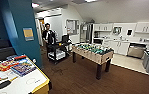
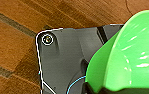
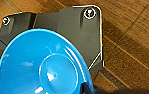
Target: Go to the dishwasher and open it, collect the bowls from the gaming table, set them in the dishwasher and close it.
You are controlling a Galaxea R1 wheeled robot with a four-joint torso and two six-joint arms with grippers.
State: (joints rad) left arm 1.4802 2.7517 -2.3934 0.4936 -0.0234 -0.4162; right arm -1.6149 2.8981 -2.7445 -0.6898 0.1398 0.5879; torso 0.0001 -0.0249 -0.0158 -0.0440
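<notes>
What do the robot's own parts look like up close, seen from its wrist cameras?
Each wrist view shows a wide dark grey plate with rounded corners, a pale edge line and round silvery fittings at its corners. On the left one, a thin blue cable curves across it. The right plate has two fittings in sight.

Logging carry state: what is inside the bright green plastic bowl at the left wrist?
The green plastic bowl shows a bare glossy inner wall with light glints, nothing in it where visible. Its bottom is cut off by the picture's edge, so that part cannot be checked. Brown wood-plank floor lies below.
</notes>
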